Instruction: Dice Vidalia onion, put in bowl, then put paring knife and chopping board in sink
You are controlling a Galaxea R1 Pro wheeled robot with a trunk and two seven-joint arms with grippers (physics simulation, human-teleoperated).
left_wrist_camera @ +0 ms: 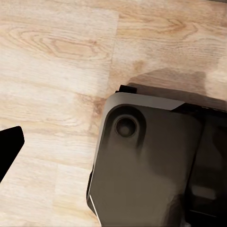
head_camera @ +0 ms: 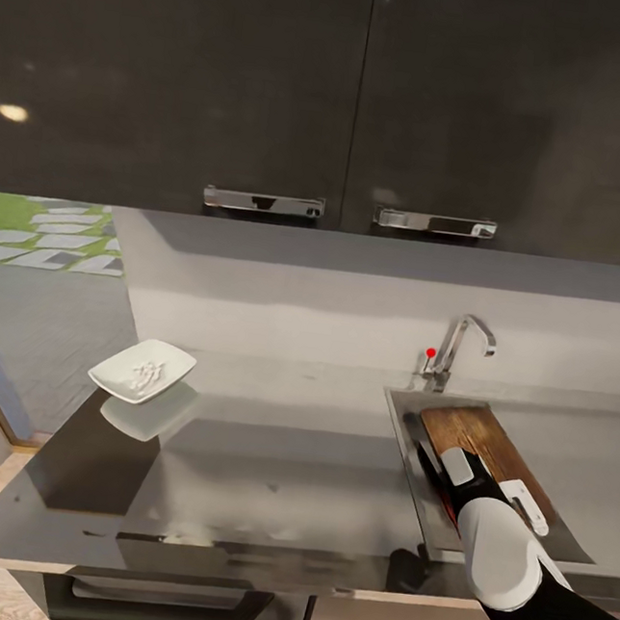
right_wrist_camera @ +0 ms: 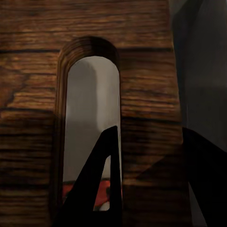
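The brown chopping board (head_camera: 487,448) lies tilted inside the sink (head_camera: 401,420) at the right of the countertop (head_camera: 280,471). My right gripper (head_camera: 453,471) reaches down onto the board's near end. In the right wrist view my right gripper (right_wrist_camera: 151,182) has one finger through the board's handle slot and the other against the outer edge, shut on the wooden strip (right_wrist_camera: 149,118) between them. A red-orange patch (right_wrist_camera: 105,195), seemingly the paring knife's handle, shows through the slot. The white bowl (head_camera: 118,374) holds the diced onion (head_camera: 147,370) at the counter's left end.
A chrome tap (head_camera: 462,350) with a red knob stands behind the sink. Black upper cabinets (head_camera: 355,102) hang over the counter. In the left wrist view, one black fingertip (left_wrist_camera: 10,149) of my left gripper hangs over the wood floor (left_wrist_camera: 56,56) beside my dark base (left_wrist_camera: 146,165).
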